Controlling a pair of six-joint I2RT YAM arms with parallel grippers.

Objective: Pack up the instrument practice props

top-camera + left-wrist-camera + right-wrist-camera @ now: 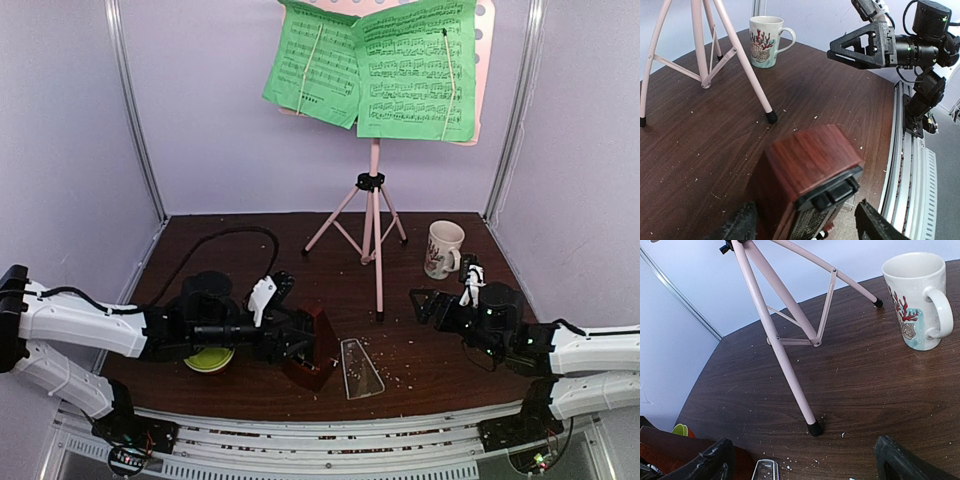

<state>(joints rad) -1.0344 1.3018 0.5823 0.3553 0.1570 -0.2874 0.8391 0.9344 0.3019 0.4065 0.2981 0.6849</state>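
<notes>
Dark red pyramid metronome (pixel 312 352) upright on desk (pixel 420 370), left gripper (pixel 807 222) spread open around it, not clamping; clear cover (pixel 360 368) lies beside; right gripper (pixel 432 304) wide open, empty

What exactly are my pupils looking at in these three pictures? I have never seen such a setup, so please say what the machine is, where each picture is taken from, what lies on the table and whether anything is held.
The machine is two robot arms fixed at the near edge of a dark wooden table. One picture looks down from above and behind them; the other two come from a small camera on each wrist.

On the table stand a pink music stand with green sheet-music pages, a white mug, a dark red metronome and, lying flat beside it, its clear plastic cover. A yellow-green bowl sits partly hidden under the left arm.

The left gripper has its fingers on either side of the metronome; they look apart, not clamped on it. The right gripper is open and holds nothing.
</notes>
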